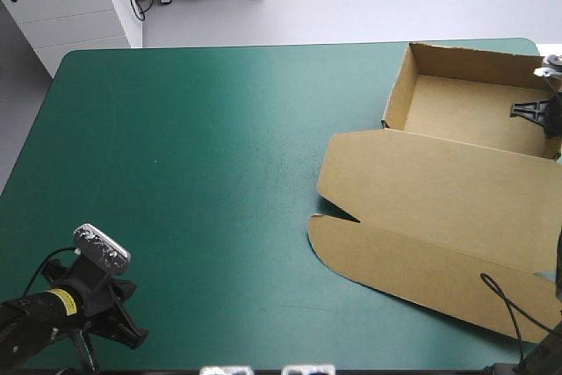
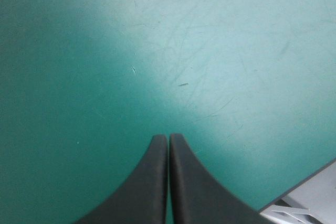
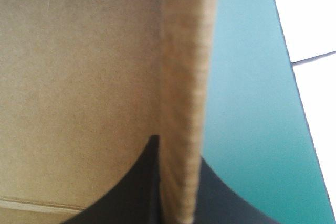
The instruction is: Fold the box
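The box [image 1: 439, 195] is sitting at the counter's [image 1: 202, 173] far right corner as an open tray, lid lying flat toward the near edge. The right hand [image 3: 176, 148] is pinching the tray's right wall. The left hand [image 2: 168, 139] is hovering by the near left corner, fingers pressed together, empty. Its arm's yellow label [image 1: 60, 300] is too small to read.

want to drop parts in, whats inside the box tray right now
Only bare brown floor shows inside the box. The right gripper is shut on its right wall, covering that corner.
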You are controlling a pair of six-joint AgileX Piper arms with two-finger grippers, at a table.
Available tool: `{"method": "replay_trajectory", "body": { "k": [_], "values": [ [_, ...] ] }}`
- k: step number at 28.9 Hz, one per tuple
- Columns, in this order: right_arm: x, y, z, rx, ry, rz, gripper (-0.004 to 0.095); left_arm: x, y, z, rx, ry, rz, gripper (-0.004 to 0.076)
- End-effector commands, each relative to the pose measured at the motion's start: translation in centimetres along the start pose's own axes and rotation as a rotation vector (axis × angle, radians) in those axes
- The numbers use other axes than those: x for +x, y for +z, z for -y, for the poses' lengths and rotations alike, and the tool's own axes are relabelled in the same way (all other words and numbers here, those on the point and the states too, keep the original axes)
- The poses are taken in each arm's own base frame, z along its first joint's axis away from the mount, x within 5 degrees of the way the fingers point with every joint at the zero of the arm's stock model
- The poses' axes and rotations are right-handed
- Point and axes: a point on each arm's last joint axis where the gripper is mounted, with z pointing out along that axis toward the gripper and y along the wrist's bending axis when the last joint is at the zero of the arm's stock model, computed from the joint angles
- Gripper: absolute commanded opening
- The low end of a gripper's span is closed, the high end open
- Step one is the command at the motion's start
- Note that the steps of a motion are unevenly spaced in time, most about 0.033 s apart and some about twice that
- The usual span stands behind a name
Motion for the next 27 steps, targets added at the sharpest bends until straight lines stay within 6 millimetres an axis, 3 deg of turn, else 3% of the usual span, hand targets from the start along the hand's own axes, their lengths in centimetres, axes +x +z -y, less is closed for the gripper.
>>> {"method": "replay_trajectory", "body": {
  "k": [1, 5, 9, 12, 17, 19, 21, 27],
  "values": [
    [-0.6, -3.4, 2.3, 0.011, 0.067, 0.134, -0.0019, -0.9, -0.5, -0.2, -0.017, -0.006, 0.064, -0.0008],
    [0.0, -3.3, 4.5, 0.036, 0.096, 0.107, -0.0019, -0.8, -0.5, -0.2, -0.019, -0.005, 0.058, -0.0008],
    [0.2, -3.1, 4.9, 0.040, 0.073, 0.093, 0.0032, -0.8, -0.5, -0.3, -0.029, 0.000, 0.055, -0.0008],
    [0.3, -3.1, 5.1, 0.046, 0.075, 0.090, 0.0207, -0.7, -0.5, -0.4, -0.043, 0.006, 0.049, -0.0008],
    [0.3, -3.1, 5.5, 0.081, 0.103, 0.087, 0.0754, -0.7, -0.5, -0.4, -0.044, 0.007, 0.047, -0.0008],
    [0.3, -3.1, 5.5, 0.081, 0.120, 0.091, 0.0898, -0.7, -0.5, -0.5, -0.044, 0.007, 0.049, -0.0008],
    [0.3, -3.1, 5.5, 0.081, 0.121, 0.089, 0.0937, -0.7, -0.5, -0.5, -0.045, 0.007, 0.050, -0.0008],
    [0.4, -4.2, 5.3, 0.065, 0.131, 0.107, 0.0883, -0.8, -0.5, -0.4, -0.044, 0.006, 0.053, -0.0008]
  ]
}}
